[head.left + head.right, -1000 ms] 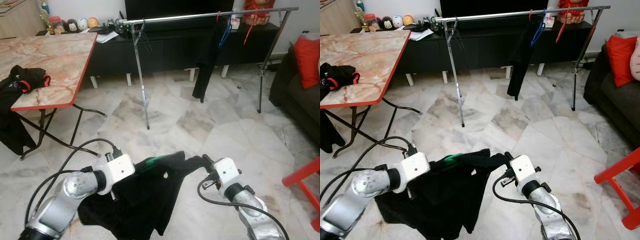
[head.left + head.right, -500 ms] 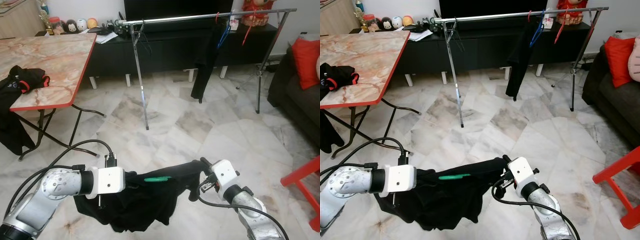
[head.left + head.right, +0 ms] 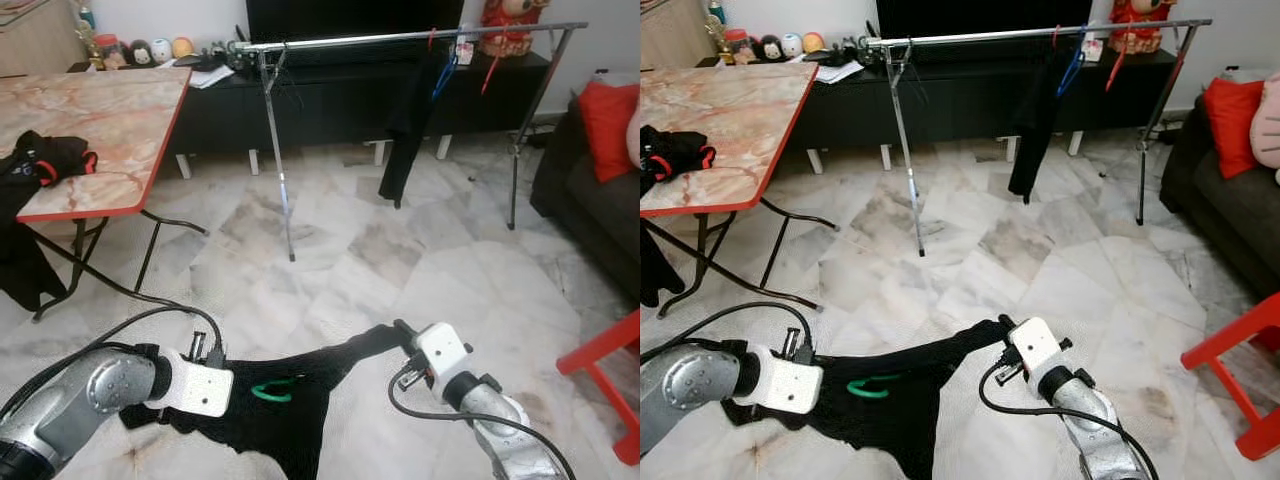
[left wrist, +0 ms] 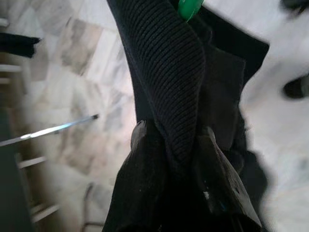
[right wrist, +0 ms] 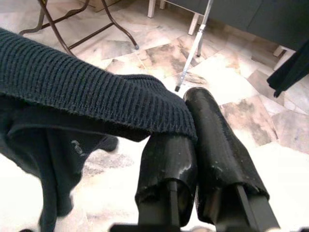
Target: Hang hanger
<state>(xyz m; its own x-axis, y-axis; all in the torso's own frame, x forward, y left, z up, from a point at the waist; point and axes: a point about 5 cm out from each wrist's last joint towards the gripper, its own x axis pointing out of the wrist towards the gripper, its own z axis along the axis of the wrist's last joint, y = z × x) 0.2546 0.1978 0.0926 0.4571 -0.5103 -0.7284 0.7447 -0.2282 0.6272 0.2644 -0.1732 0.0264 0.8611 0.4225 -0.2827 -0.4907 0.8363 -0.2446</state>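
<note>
Gripping black top, left pincer & right pincer both clamped, green hanger (mostly hidden).

Camera set: head stereo pair, two wrist units.
Eye views look forward and down from the head, sharing the marble floor and clothes rail. Wrist views look along each tool, very near the black garment.

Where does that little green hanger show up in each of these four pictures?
Left eye: green hanger low, centre-left, on the black garment.
Right eye: low, left of centre, on the same garment.
Left wrist: a green tip at the top edge.
Right wrist: not in it.
Shared landmark: the black garment stretched between both grippers.
</note>
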